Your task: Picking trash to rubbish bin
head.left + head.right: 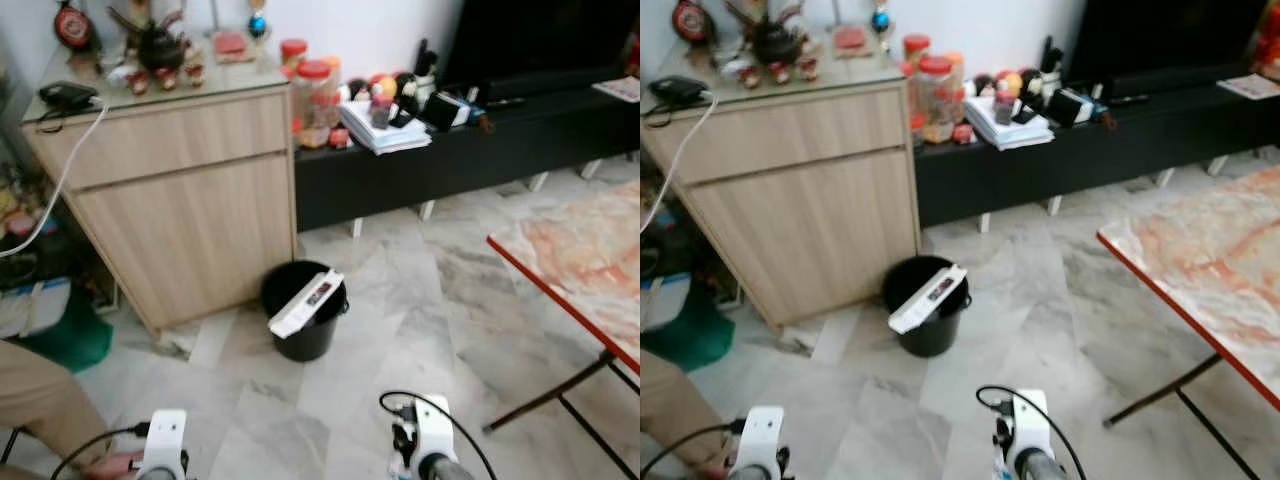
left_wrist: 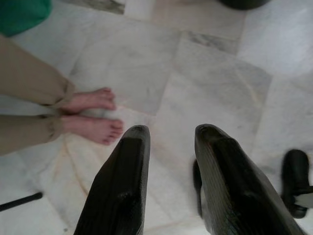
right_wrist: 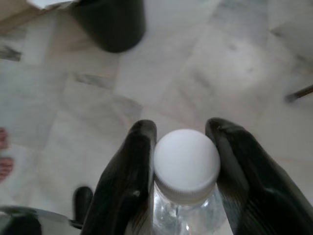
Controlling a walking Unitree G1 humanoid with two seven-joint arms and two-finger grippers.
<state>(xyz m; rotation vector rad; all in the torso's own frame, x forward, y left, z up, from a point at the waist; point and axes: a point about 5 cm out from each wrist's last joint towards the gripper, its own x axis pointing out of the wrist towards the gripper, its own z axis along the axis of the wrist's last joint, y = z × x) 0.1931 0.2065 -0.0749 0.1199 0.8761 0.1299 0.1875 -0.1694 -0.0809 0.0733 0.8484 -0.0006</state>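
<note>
While the right gripper clamps a clear plastic bottle just below its white cap, one black finger presses each side of the neck and pale marble floor lies beyond. Black rubbish bin stands at frame centre in the left eye view, on the floor just beside the lower right corner of a light wood cabinet. A flat white carton lies tilted across the bin's rim, partly sticking out. The bottle is well apart from the bin, held low at the bottom of the scene.

Left gripper hangs over bare floor, jaws parted with nothing between them. A person's bare feet and tan trouser legs show at left in the left wrist view.

Upper right: long black low console against the wall, cluttered with jars and a stack of papers. Right edge: a table with red-marbled top and red rim on thin dark legs. Green object at left, near the cabinet base.
</note>
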